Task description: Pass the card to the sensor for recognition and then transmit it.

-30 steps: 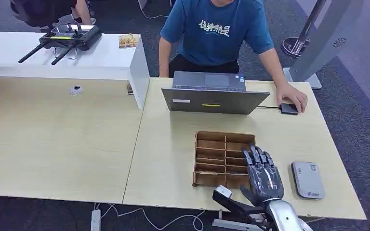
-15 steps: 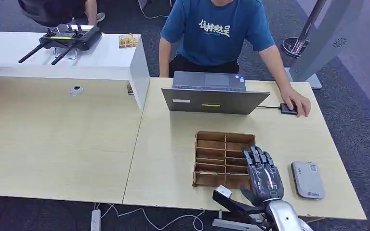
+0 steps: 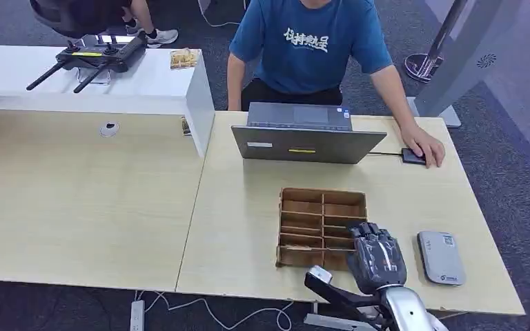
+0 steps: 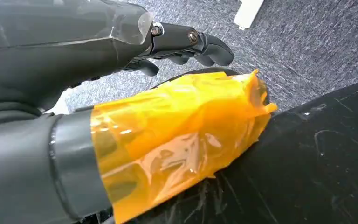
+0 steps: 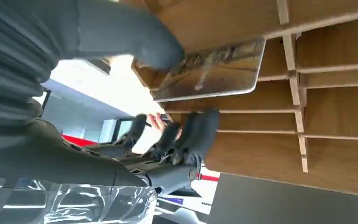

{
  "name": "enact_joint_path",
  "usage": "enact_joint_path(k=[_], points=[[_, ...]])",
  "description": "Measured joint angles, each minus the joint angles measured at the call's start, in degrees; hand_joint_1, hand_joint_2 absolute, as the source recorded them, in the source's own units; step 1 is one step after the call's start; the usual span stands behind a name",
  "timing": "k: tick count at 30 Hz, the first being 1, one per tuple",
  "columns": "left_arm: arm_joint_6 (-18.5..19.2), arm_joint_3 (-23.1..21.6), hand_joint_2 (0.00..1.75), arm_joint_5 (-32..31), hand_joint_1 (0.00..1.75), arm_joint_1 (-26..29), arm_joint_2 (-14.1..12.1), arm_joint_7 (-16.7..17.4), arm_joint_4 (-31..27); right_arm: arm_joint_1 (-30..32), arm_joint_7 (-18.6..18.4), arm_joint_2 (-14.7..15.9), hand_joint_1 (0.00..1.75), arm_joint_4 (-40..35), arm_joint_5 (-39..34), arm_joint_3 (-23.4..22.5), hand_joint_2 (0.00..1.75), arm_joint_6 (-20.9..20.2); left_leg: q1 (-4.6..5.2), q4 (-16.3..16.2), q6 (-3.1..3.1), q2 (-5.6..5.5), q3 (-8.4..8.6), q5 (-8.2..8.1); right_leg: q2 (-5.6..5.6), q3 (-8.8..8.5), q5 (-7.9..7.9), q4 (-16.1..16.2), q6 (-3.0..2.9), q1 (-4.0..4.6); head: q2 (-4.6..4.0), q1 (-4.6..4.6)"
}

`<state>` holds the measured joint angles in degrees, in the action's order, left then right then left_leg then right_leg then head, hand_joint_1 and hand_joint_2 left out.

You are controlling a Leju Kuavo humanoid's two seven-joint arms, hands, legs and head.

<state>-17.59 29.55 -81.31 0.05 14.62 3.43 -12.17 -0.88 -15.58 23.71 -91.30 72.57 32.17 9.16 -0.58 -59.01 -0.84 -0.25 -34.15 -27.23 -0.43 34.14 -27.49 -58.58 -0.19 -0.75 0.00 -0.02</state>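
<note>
Head view, right hand [image 3: 377, 256]: reaching in over the table's [image 3: 248, 227] front edge, fingers curled down into the near right compartments of the wooden divider box [image 3: 310, 207], evidently to draw a card out.
Head view, card reader [image 3: 441, 257]: flat and grey, lying near the table's front right corner, just beside the hand and so a short carry for the scan.
Head view, far edge: open laptop [image 3: 308, 134] in the middle; a person's hand [image 3: 424, 146] resting on a small flat black box near the far right corner, probably there to receive the card afterwards.
Left wrist view, left hand [image 4: 98, 70]: hanging slack over grey carpet, fingers loosely apart, nothing in it; orange tape [image 4: 177, 126] wrapped round its thick thumb.
Right wrist view, card [image 5: 209, 70]: standing on edge in a slot between wooden dividers, not yet lifted.
Right wrist view, grasp: thumb [image 5: 121, 32] pressed on the card's near corner, dark fingers [image 5: 198, 133] curled on the other side with a divider between; a firm pinch cannot be told.
Judged step: closing on the card before pulling it free.
</note>
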Motion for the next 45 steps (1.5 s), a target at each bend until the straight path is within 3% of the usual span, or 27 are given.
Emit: enact_joint_path(k=[3, 14, 17, 22, 34, 37, 42, 44, 45], points=[[0.09, 0.0, 0.0, 0.02, 0.0, -0.01, -0.02, 0.0, 0.11, -0.3, 0.0, 0.0, 1.75, 0.0, 0.02, -0.02, 1.75, 0.02, 0.0, 0.0, 0.0, 0.0, 0.01, 0.0, 0.0, -0.01, 0.0, 0.0, 0.0, 0.0, 0.0, 0.02], [0.2, 0.0, 0.0, 0.15, 0.0, -0.02, -0.11, 0.0, 0.33, -0.65, 0.0, 0.0, 1.75, 0.04, 0.02, -0.07, 1.75, 0.09, 0.0, 0.0, 0.0, 0.0, 0.02, 0.0, 0.0, -0.03, 0.0, 0.0, 0.0, 0.0, 0.0, 0.0], [0.09, 0.0, 0.0, -0.07, 0.0, -0.03, -0.11, 0.0, 0.33, -0.71, 0.0, 0.0, 1.68, 0.04, 0.02, -0.07, 1.75, 0.09, 0.0, 0.0, 0.0, 0.0, 0.02, 0.0, 0.0, -0.03, 0.0, 0.0, 0.0, 0.0, 0.0, 0.0], [-0.24, -0.13, 0.0, -0.42, 0.0, -0.03, -0.15, 0.24, 0.33, -0.81, 0.13, -0.02, 1.75, 0.24, -0.06, -0.07, 1.75, 0.11, 0.0, 0.0, 0.0, 0.0, 0.02, 0.0, 0.0, -0.03, 0.0, 0.0, 0.0, 0.0, 0.0, 0.0], [-0.59, -0.55, 0.0, -0.68, 0.0, -0.03, -0.17, 0.24, 0.33, -1.08, 1.03, -0.09, 1.73, 0.87, -0.72, -0.07, 1.75, 0.44, 0.0, 0.0, 0.0, 0.0, 0.1, 0.0, 0.0, -0.12, 0.0, 0.0, 0.0, 0.0, 0.0, 0.0], [-0.96, -0.57, 0.0, -0.83, 0.0, -0.03, -0.17, 0.24, 0.33, -1.03, 1.05, -0.42, 1.52, 1.07, -0.48, -0.13, 1.75, 2.29, 0.0, 0.0, 0.0, 0.0, 0.1, 0.0, 0.0, -0.12, 0.0, 0.0, 0.0, 0.0, 0.0, 0.0], [-1.86, -0.55, 0.0, -0.41, 0.0, 0.0, -0.11, 0.26, 0.33, 0.12, 0.74, -3.24, 1.41, -0.16, 3.65, -1.25, 1.75, 10.65, -0.01, 0.0, 0.0, 0.0, 0.11, 0.0, 0.0, -0.1, 0.0, 0.0, 0.0, 0.01, 0.0, 0.0], [-2.06, -0.55, 0.0, -0.22, 0.0, 0.01, -0.11, 0.26, 0.33, 0.48, 0.68, -4.0, 0.44, -0.9, 4.24, -1.79, 1.75, 11.21, -0.02, 0.0, 0.0, 0.0, 0.1, 0.0, 0.0, -0.1, -0.01, 0.0, -0.01, 0.02, 0.02, 0.0], [-2.12, -0.55, 0.0, -0.15, 0.0, 0.02, -0.11, 0.26, 0.33, 0.64, 0.68, -4.33, 0.38, -1.22, 4.35, -2.05, 1.75, 11.19, -0.02, 0.0, 0.0, 0.0, 0.1, 0.0, 0.0, -0.09, -0.01, 0.0, 0.0, 0.01, 0.0, 0.0]])
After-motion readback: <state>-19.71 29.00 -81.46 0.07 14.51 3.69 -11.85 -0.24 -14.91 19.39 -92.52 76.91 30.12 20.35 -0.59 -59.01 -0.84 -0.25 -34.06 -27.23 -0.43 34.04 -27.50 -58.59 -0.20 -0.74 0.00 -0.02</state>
